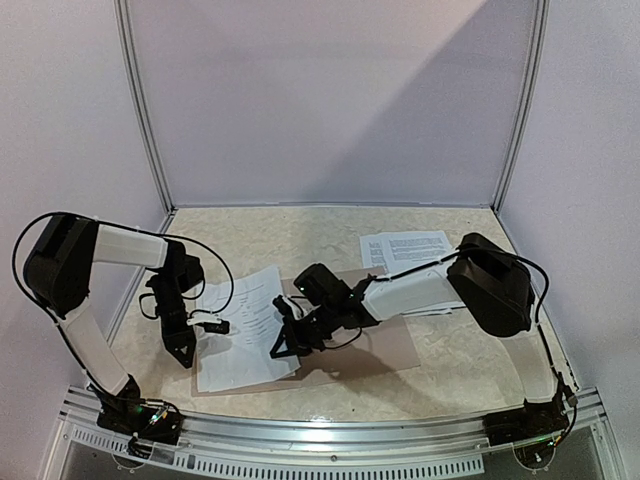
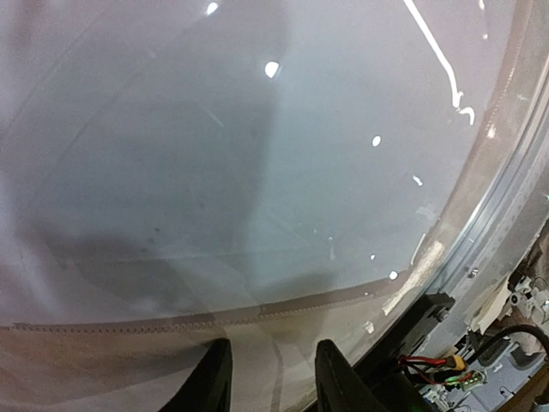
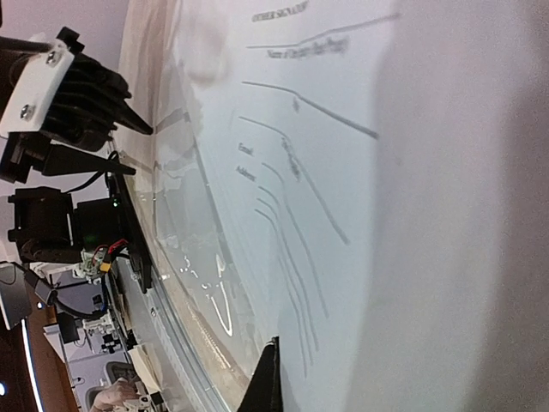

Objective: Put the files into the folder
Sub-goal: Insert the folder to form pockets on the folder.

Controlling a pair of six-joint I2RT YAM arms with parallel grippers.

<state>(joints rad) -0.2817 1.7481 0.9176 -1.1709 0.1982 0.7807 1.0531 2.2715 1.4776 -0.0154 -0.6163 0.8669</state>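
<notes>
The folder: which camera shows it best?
The top external view: the folder lies flat there, partly covered by sheets and the right arm. Both wrist views are filled by close-up sheets; I can't make out the folder.

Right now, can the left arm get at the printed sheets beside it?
Probably yes: the left gripper hangs at the left edge of those printed sheets, with nothing between. The right gripper sits over their other side.

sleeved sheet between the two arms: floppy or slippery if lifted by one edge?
Probably floppy: the sleeved sheet is thin and its printed lines curve in the right wrist view. Likely slippery: glossy highlights on the sleeve in the left wrist view, so fingers may slide. Seems light; a push would likely skid it across the folder.
</notes>
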